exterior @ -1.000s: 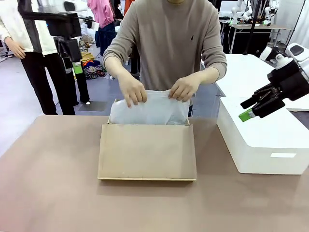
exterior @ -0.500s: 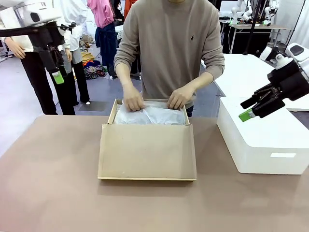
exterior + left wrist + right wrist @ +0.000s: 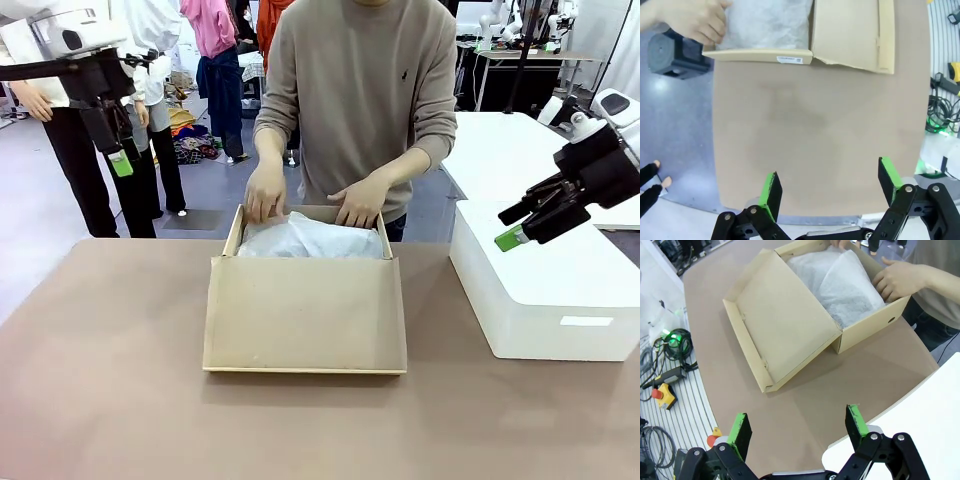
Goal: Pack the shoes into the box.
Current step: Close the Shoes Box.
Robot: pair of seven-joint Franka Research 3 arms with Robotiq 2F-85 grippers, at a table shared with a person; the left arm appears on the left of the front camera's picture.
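The brown cardboard box (image 3: 305, 310) stands mid-table with its lid flap folded open toward me. White tissue paper (image 3: 310, 238) fills its inside, and the person's two hands (image 3: 265, 192) press on it at the far rim. The shoes are hidden. My left gripper (image 3: 120, 160) hangs open high at the far left, off the table's corner. My right gripper (image 3: 510, 225) is open above the white box. In the left wrist view the open gripper (image 3: 830, 187) looks down at bare table with the box (image 3: 850, 30) far ahead. In the right wrist view the open gripper (image 3: 798, 430) faces the box (image 3: 785, 315) and tissue paper (image 3: 840, 285).
A larger white box (image 3: 545, 290) stands at the table's right side, its top edge (image 3: 920, 405) under my right gripper. The person stands at the far edge behind the cardboard box. Clothed mannequins stand at the back left. Cables and a yellow box with a red stop button (image 3: 662, 392) lie on the ribbed metal platform beside the table.
The person has lowered the tissue paper into the box and now presses it down. My left arm moved slightly down and left and has since held still. The right arm has not moved.
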